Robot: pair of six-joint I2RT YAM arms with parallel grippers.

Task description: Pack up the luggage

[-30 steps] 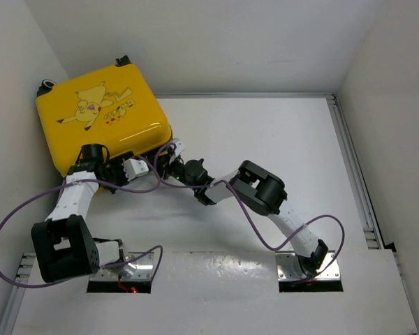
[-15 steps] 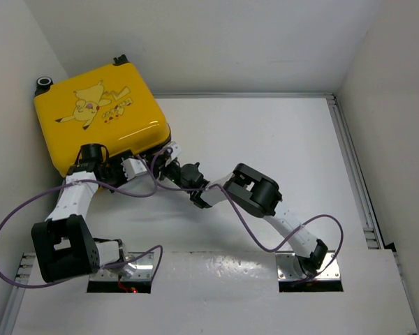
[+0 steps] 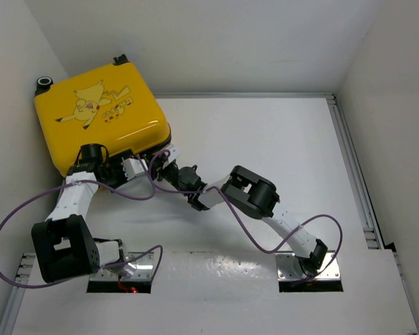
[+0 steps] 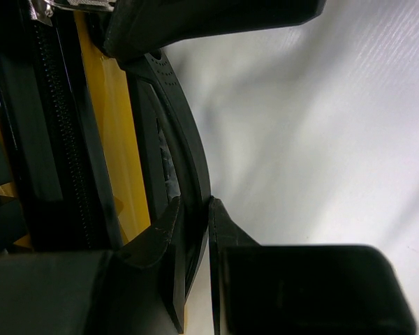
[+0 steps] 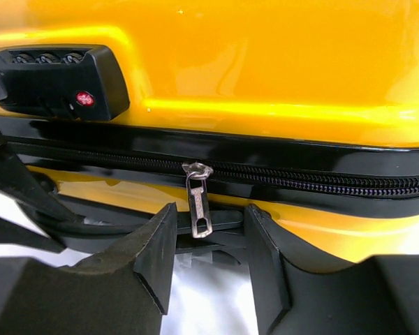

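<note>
Straddling the zipper pull (image 5: pixel 197 199) with the right gripper (image 5: pixel 209 244), jaws standing apart on either side of the dangling tab and not yet pinching it. Clamping the left gripper (image 4: pixel 194 216) together on the black carry handle (image 4: pixel 188 139) just to the left (apparently steadying the case). Working both at the near edge of the luggage (image 3: pixel 101 115), lying cartoon side up at the far left of the table (image 3: pixel 279 132), hard by the left wall, lid down on base. Showing meshed zipper teeth to the right of the slider, and the combination lock (image 5: pixel 56 80) up and to the left of it. Leaving the seam left of the slider too dark to read as zipped or open. Judging the filling as done, going by the lowered lid, and the closing as under way. Remaining, by that reading: pinching the pull, then drawing it along whatever length of seam is not yet zipped.
</note>
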